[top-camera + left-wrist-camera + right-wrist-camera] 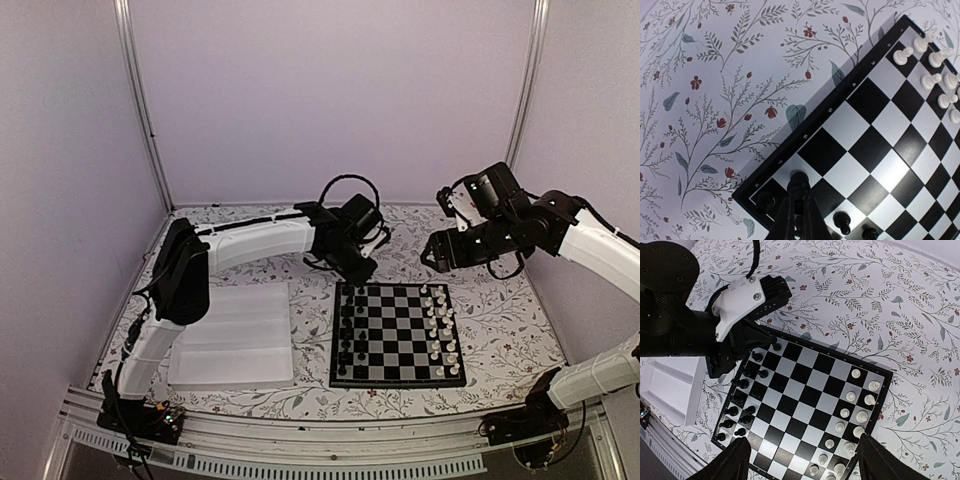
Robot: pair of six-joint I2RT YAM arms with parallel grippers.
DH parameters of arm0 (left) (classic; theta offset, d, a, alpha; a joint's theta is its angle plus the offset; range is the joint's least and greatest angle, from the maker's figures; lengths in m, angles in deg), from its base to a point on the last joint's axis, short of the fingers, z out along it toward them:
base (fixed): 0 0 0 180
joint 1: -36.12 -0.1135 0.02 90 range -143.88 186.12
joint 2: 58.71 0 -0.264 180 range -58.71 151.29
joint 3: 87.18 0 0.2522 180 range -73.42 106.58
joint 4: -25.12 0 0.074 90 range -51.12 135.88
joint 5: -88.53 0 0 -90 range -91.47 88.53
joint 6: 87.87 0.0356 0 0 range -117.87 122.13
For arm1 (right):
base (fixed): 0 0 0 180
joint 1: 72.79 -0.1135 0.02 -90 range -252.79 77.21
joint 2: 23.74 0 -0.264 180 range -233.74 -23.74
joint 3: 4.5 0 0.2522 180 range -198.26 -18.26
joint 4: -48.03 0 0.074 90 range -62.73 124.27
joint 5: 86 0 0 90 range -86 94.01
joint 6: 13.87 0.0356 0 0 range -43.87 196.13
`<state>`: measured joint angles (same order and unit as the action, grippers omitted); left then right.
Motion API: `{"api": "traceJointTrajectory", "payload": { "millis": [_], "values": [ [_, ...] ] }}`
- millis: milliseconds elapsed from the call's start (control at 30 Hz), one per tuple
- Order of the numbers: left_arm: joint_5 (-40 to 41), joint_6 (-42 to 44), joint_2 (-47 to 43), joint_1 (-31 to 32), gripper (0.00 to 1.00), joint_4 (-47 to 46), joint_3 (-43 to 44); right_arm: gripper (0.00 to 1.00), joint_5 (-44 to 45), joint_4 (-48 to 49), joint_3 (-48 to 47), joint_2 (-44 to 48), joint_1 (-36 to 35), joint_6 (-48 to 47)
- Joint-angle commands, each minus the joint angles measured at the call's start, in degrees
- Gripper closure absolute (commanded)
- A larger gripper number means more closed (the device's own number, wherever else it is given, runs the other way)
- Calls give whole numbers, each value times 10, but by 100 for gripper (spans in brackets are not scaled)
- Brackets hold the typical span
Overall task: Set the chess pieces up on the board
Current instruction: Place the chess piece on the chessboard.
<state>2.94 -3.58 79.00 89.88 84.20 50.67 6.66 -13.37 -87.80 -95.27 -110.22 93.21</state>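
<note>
The chess pieces (346,330) are tiny moulded plastic. I judge them very light, rigid and smooth, so they will tip or skate at the lightest nudge and could squirt out of a lopsided pinch. The safest hold looks to be high on the body, just under the head. The tips should come straight down so the neighbours standing close by are not brushed.

Most of the dark set stands in two files along the left edge of the board (395,332). The white pieces (440,330) fill the two files on the right. The board lies on the flowered counter (500,320), just beside a white tray (235,340).

The left arm (255,245) stretches forward and across, its wrist bent down over the board's far left corner. The left jaws are pinched together on one black piece (799,178), gripped near its top. In the left wrist view it hangs at the white square next to the corner square, which already holds a piece. Whether its base touches the board I cannot tell.

The right arm (590,235) is raised well above the counter beyond the board's far right corner, elbow high, looking down on the board. The right jaws are spread wide with nothing between them.
</note>
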Motion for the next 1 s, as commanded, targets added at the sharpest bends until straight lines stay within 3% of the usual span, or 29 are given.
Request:
{"api": "traceJointTrajectory", "payload": {
  "millis": [0,967],
  "values": [
    [-12,-5,4,4,98,11,-14,23,0,-1,8,16,3,8],
    [-40,-7,9,3,99,20,-35,23,-8,17,24,11,3,8]
  ]
}}
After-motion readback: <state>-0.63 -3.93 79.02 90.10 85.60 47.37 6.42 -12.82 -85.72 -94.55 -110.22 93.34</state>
